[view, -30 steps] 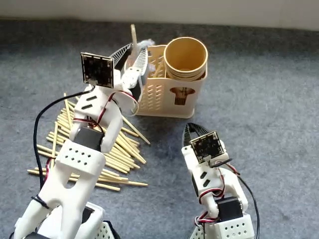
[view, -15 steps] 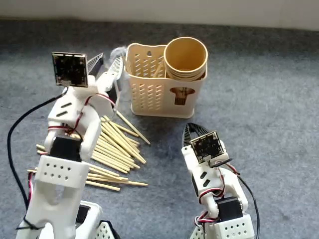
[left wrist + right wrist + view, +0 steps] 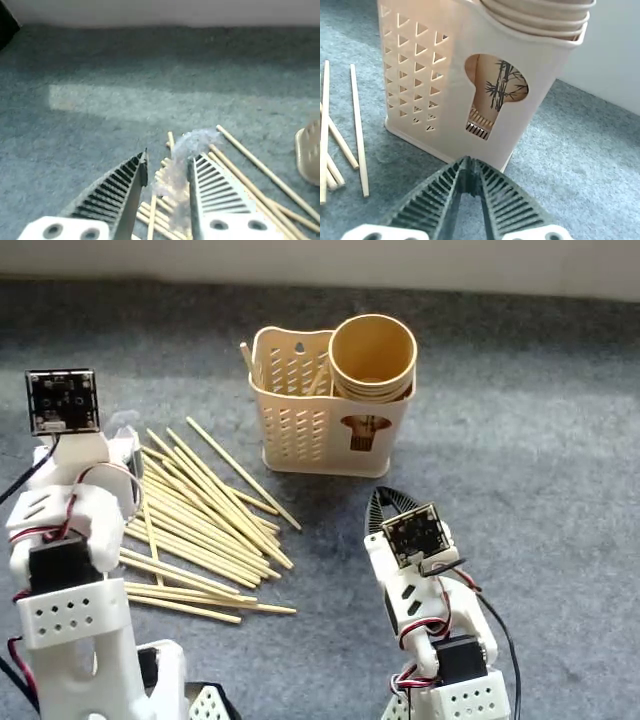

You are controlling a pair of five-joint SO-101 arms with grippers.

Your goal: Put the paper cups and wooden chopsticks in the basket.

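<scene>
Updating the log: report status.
Left gripper open above pale wooden chopsticks scattered on grey carpet. Right gripper shut, facing cream plastic basket. Tan paper cups stacked inside.

We looked down from high above the bench (image 3: 540,420), seeing all of it. The left wrist camera sat low and close, facing over the chopsticks (image 3: 240,149). The right wrist camera faced the basket (image 3: 445,115) from near. Our high view showed both those spots too.

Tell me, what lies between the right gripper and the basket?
Bare grey carpet, nothing else. The right wrist view shows it between the shut right gripper and the basket.
</scene>
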